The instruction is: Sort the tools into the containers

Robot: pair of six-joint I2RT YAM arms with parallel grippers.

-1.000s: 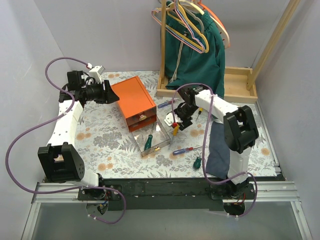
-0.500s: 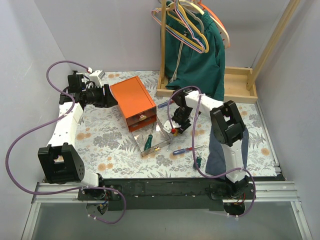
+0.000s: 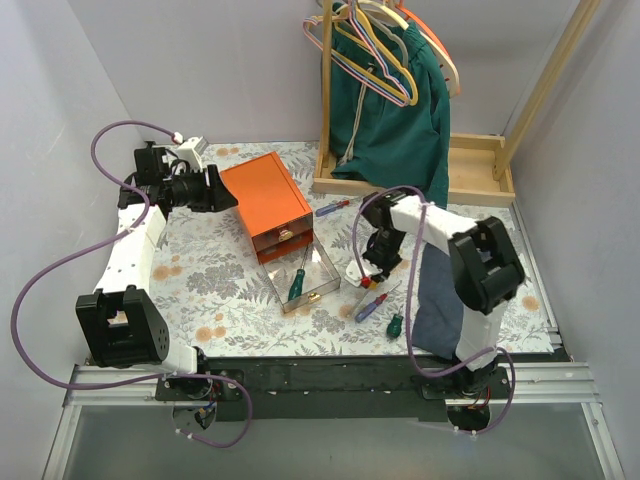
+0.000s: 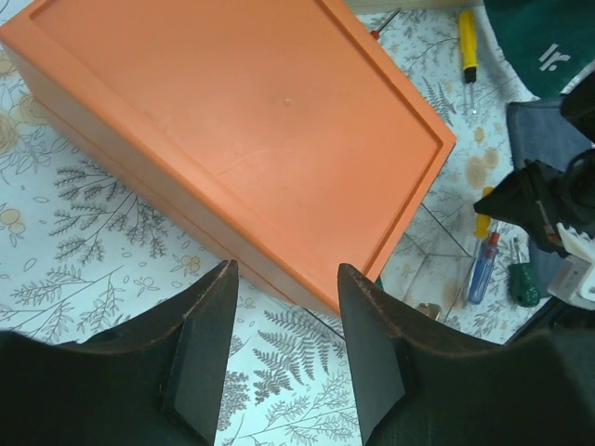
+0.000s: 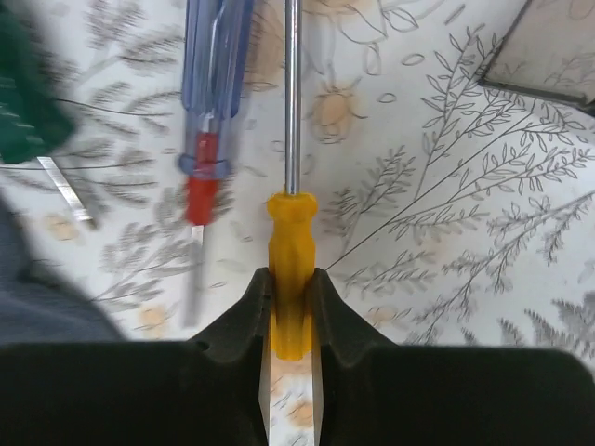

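The orange cabinet (image 3: 266,198) has its lower clear drawer (image 3: 322,262) pulled out, with a green-handled screwdriver (image 3: 298,281) lying in it. My right gripper (image 5: 291,276) is shut on the handle of a yellow screwdriver (image 5: 291,232), low over the table right of the drawer (image 3: 374,266). A blue screwdriver (image 5: 216,74) and a green-handled one (image 3: 396,323) lie beside it. Another blue screwdriver (image 3: 333,207) lies right of the cabinet. A second yellow screwdriver (image 4: 468,39) shows in the left wrist view. My left gripper (image 4: 288,279) is open and empty at the cabinet's left side (image 3: 226,190).
A wooden rack base (image 3: 478,172) stands at the back right, with a green garment (image 3: 390,110) and coloured hangers (image 3: 385,45) hanging above it. A dark blue cloth (image 3: 436,300) lies by the right arm. Walls close in on the left and right.
My right gripper has moved from the drawer's right edge toward the near right, carrying the yellow screwdriver. The blue screwdriver on the table has turned more diagonal. The left arm has barely moved.
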